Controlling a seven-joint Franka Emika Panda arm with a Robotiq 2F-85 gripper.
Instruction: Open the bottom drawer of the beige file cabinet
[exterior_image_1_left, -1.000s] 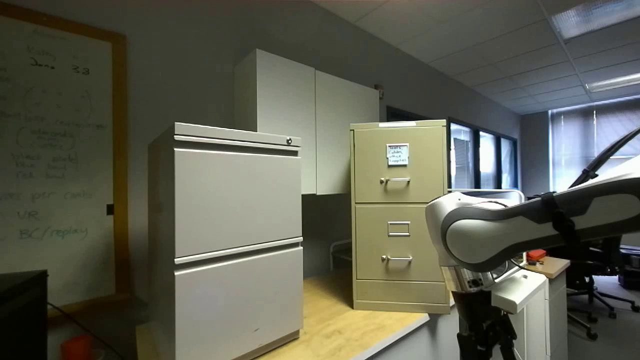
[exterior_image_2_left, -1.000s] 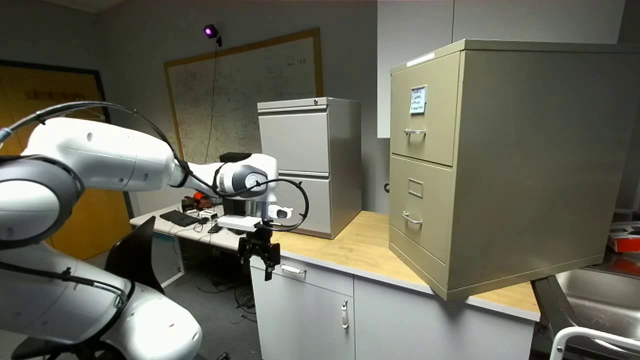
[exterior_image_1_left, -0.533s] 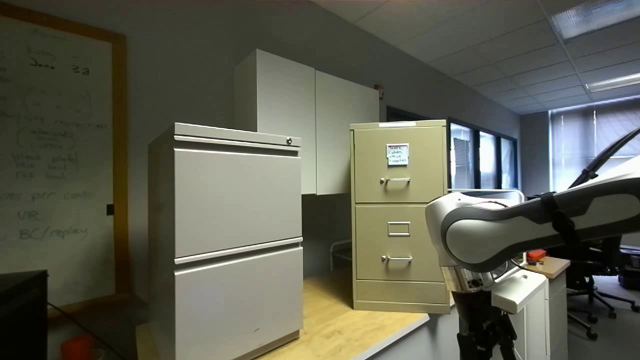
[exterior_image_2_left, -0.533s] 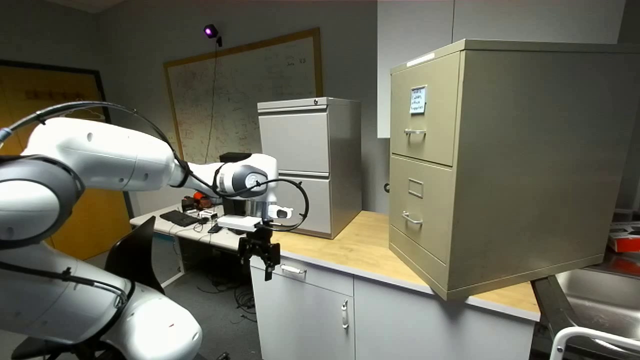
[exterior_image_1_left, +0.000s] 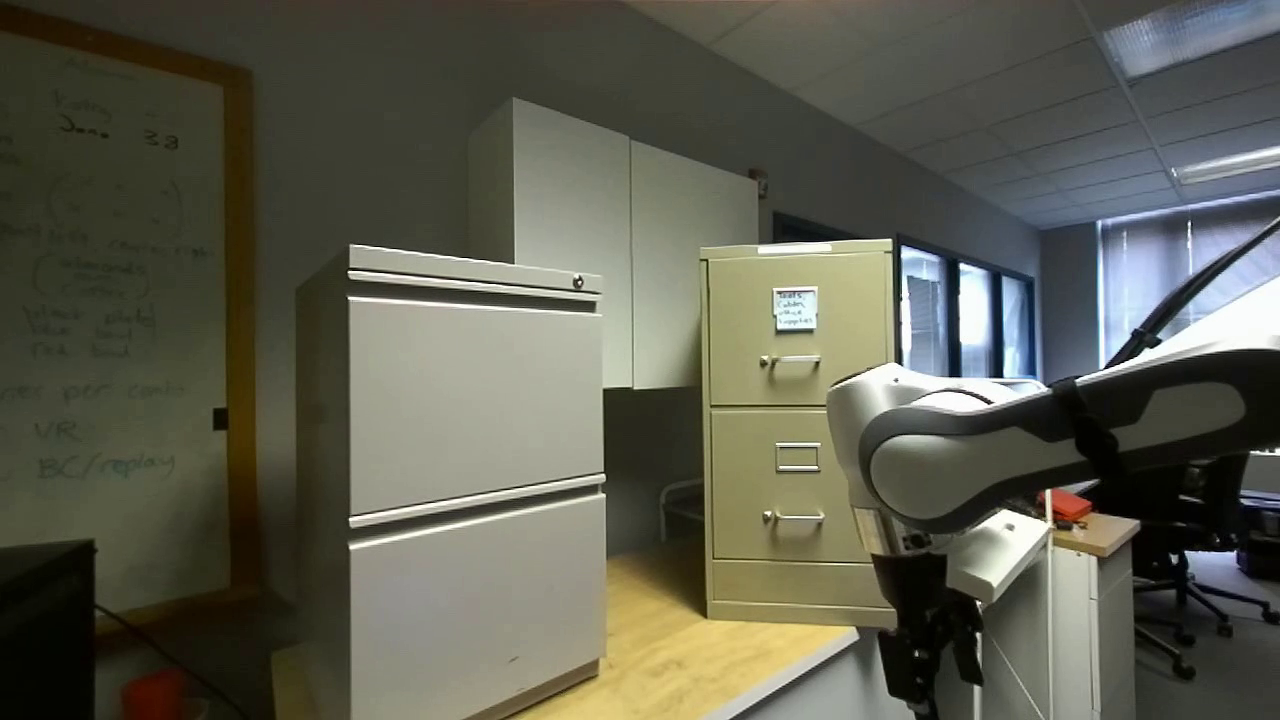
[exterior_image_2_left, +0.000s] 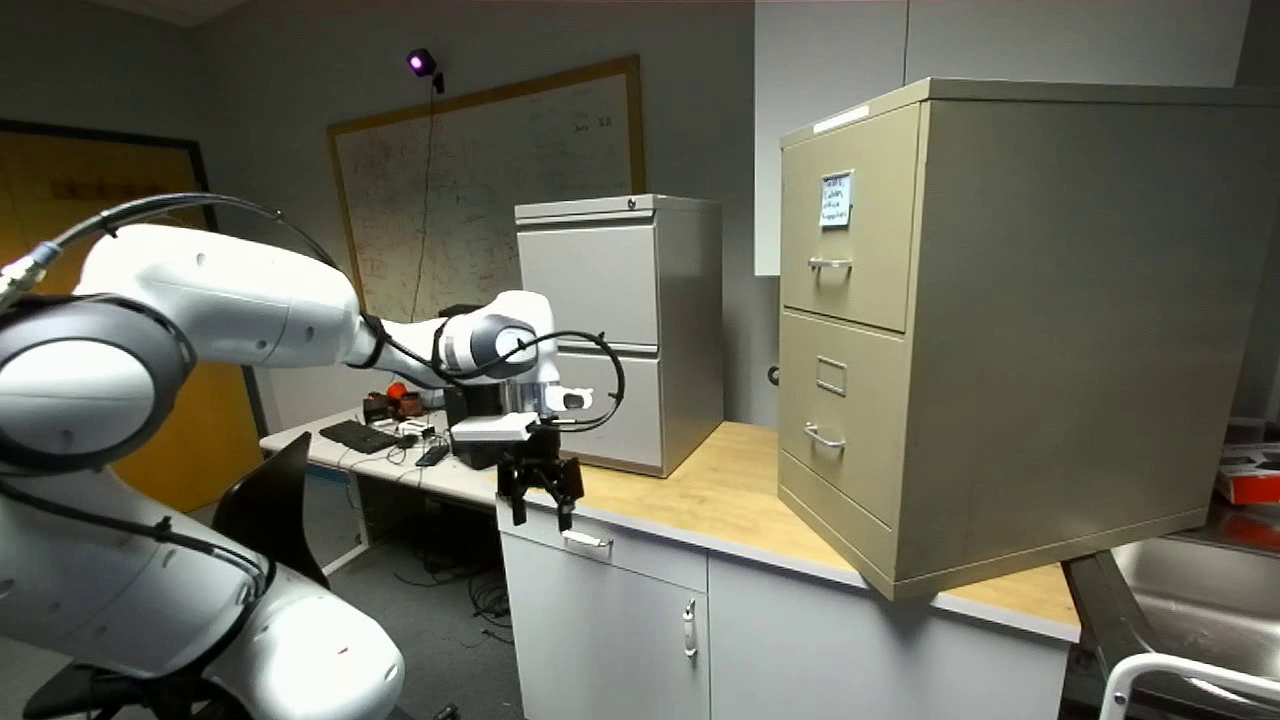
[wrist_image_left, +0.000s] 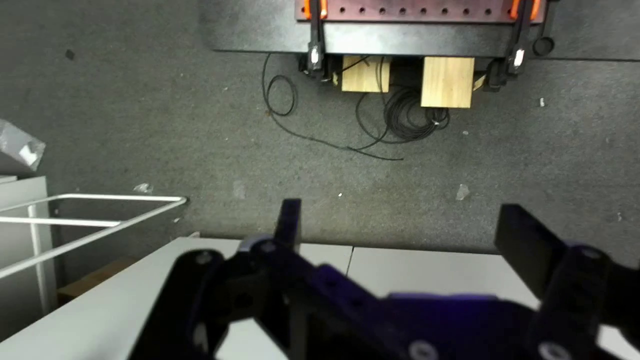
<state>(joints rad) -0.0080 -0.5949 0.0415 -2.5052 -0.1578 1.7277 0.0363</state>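
Observation:
The beige file cabinet (exterior_image_1_left: 735, 300) stands upright on the wooden counter in both exterior views (exterior_image_2_left: 1060, 330). Its bottom drawer (exterior_image_1_left: 755, 490) is shut, with a small silver handle (exterior_image_1_left: 797, 517). The bottom drawer also shows in an exterior view (exterior_image_2_left: 868, 430), handle (exterior_image_2_left: 824, 437) clear of the arm. My gripper (exterior_image_2_left: 542, 510) is open and empty, in front of the counter edge, lower than the handle and well apart from it. In an exterior view the arm covers the cabinet's lower right part, near the gripper (exterior_image_1_left: 945, 685). The wrist view shows the open fingers (wrist_image_left: 402, 215) above the floor; the cabinet is out of that view.
A pale grey two-drawer cabinet (exterior_image_1_left: 475, 400) stands on the counter (exterior_image_2_left: 720, 490) beside the beige one. Pale base cupboards (exterior_image_2_left: 630, 610) are below. A sink (exterior_image_2_left: 1190, 590) and white rail (exterior_image_2_left: 1190, 668) lie beyond it. The wrist view shows the floor (wrist_image_left: 240, 165) and a dark table (wrist_image_left: 425, 40).
In the last half second the arm has risen, carrying the open gripper slightly upward and to the right in an exterior view. The drawers have not moved.

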